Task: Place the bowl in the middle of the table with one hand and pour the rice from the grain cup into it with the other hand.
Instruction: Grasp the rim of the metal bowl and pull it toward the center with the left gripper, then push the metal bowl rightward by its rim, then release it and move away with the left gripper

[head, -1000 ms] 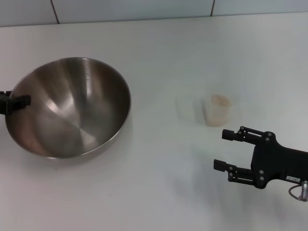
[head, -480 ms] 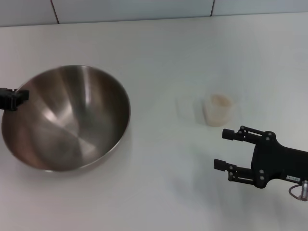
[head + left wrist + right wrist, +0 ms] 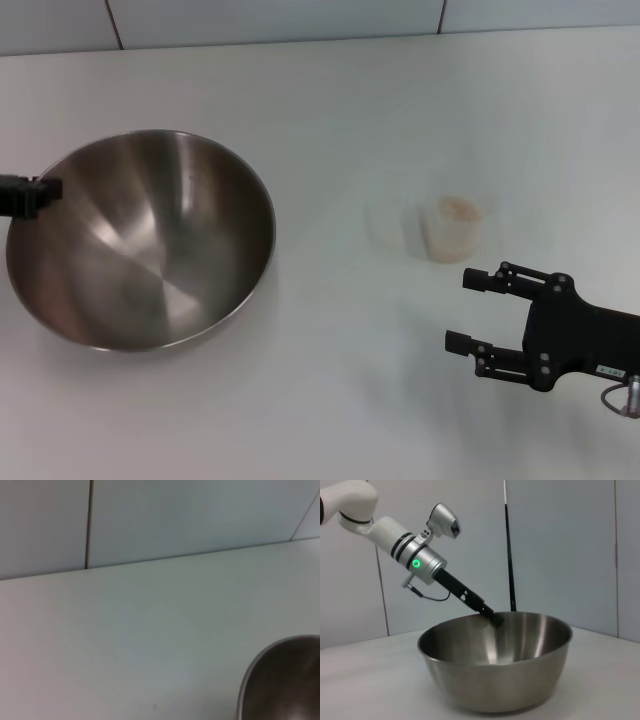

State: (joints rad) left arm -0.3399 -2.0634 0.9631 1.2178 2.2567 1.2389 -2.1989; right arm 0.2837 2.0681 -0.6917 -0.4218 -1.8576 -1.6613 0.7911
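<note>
The steel bowl sits on the left part of the white table, slightly tilted. My left gripper is shut on its left rim; the right wrist view shows that gripper at the far rim of the bowl. A piece of the bowl's rim shows in the left wrist view. The small clear grain cup stands upright right of centre with pale rice in it. My right gripper is open and empty, a little in front of the cup and apart from it.
A tiled wall runs along the table's far edge. My left arm reaches down to the bowl in the right wrist view.
The bowl has rocked in the left gripper's hold, sat more level, and shifted a little to the right. The cup and the right gripper have not moved.
</note>
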